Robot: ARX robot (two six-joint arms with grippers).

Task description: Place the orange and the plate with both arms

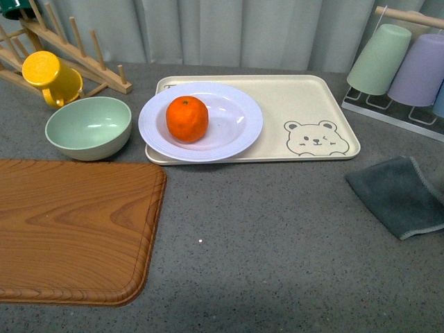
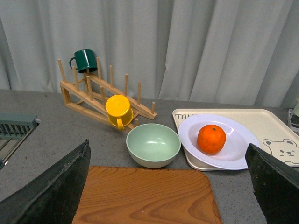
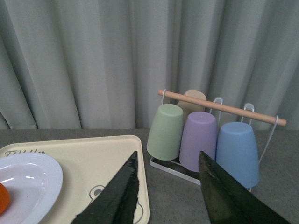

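Observation:
The orange sits in the well of the pale lavender-white plate. The plate rests on the left end of the beige bear tray. Neither arm shows in the front view. In the left wrist view the orange and plate lie far ahead, and my left gripper is open and empty above the wooden board. In the right wrist view my right gripper is open and empty near the tray's right end. The plate's edge and a sliver of orange show there.
A green bowl stands left of the plate. A yellow mug hangs on the wooden rack at back left. A cup rack with pastel cups is at back right. A grey cloth lies right. The wooden board is front left.

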